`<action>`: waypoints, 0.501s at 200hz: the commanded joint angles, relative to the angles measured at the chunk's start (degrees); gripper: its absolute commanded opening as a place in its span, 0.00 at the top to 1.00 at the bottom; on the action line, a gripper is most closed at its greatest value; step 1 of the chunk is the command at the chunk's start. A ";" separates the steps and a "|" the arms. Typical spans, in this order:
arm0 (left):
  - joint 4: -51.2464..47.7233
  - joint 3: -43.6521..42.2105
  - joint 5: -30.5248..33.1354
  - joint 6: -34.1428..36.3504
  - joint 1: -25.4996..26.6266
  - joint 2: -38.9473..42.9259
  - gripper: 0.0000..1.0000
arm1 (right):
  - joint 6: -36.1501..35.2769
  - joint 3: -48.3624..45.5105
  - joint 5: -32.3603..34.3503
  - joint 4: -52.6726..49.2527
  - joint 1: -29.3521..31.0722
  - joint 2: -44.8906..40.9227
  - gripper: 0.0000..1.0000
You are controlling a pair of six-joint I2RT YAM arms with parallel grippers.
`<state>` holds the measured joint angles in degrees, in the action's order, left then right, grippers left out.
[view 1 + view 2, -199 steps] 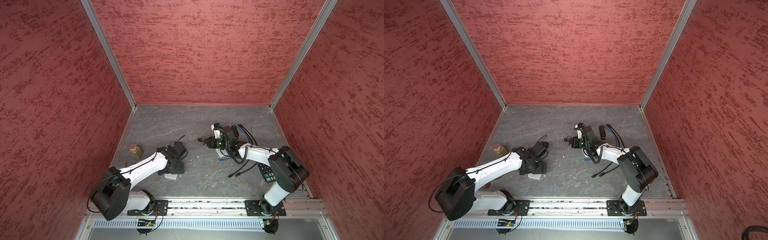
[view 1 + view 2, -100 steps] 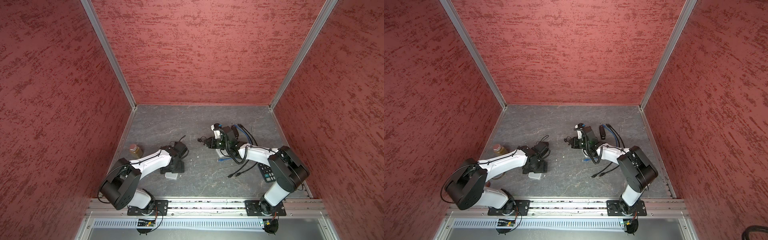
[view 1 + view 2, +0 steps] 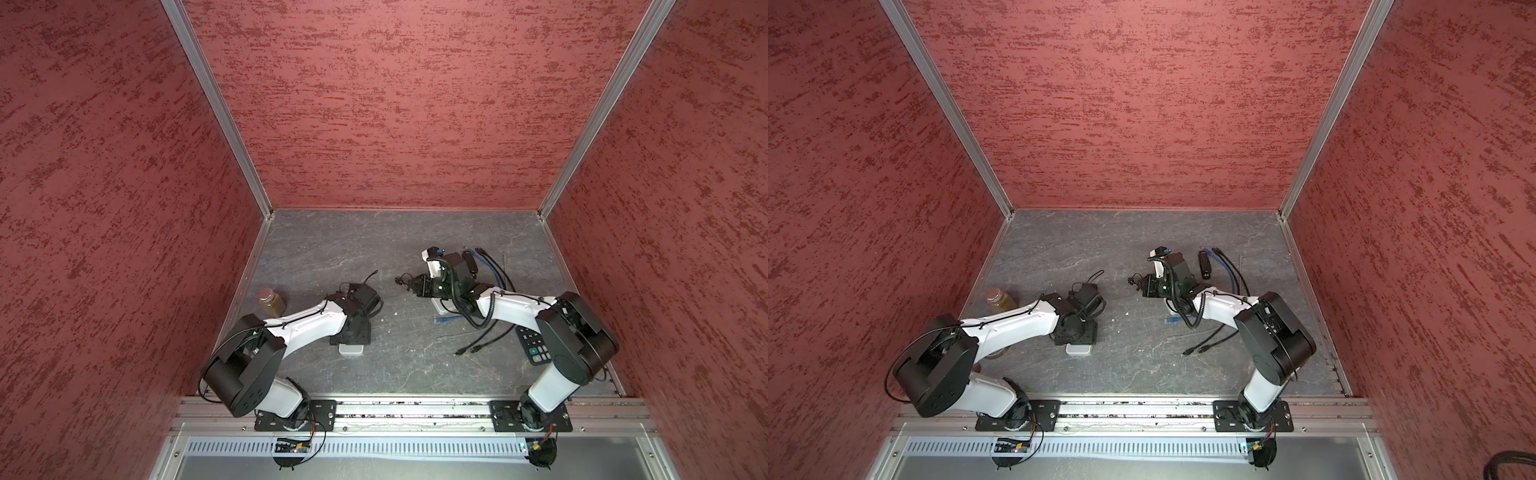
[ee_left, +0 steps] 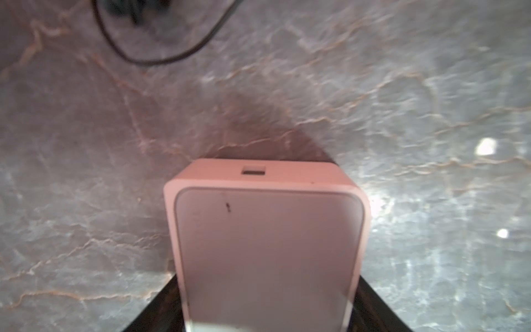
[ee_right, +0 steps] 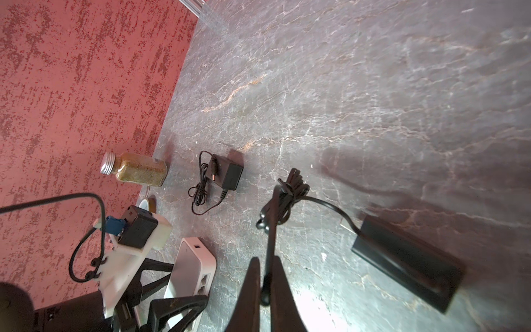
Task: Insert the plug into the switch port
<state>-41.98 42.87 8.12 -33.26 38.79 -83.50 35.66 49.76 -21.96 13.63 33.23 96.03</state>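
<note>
Step in hand, as judged: steadying the switch before the plug is presented. The white switch (image 4: 267,244) lies flat on the worktop (image 3: 415,232) toward the front edge, left of centre. The left gripper (image 3: 351,338) stands over it with a finger down either long side; whether the pads bear on the casing cannot be told. A small slot port (image 4: 253,172) shows unobstructed in the end face that points away from that gripper. Further sockets (image 5: 204,281) show on an adjoining side. The right gripper (image 5: 265,260) is raised right of centre, jaws nearly together, pinching a thin black cable (image 5: 324,202). The cable carries a tied bundle (image 5: 291,184) and runs toward a black block (image 5: 408,258) on the surface. The plug itself cannot be picked out with certainty. Recommendations: the left jaws should clamp squarely and low across the casing so it cannot skate under push, and should stay off the end face. The right hold appears to sit on lead rather than plug body. A limp lead will buckle, so a grip close behind the plug, level with the slot, is advised. A wall adapter (image 5: 228,175) lies on the worktop beyond the port face; the approach should pass clear of it.
</note>
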 commanded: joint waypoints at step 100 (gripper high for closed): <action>55.65 -17.49 8.10 19.85 11.08 13.62 0.61 | 2.77 -1.22 -7.03 3.92 -3.05 -6.31 1.00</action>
<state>-3.68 27.51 15.66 -20.69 49.28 -71.11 39.09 47.92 -28.53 17.26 30.70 93.23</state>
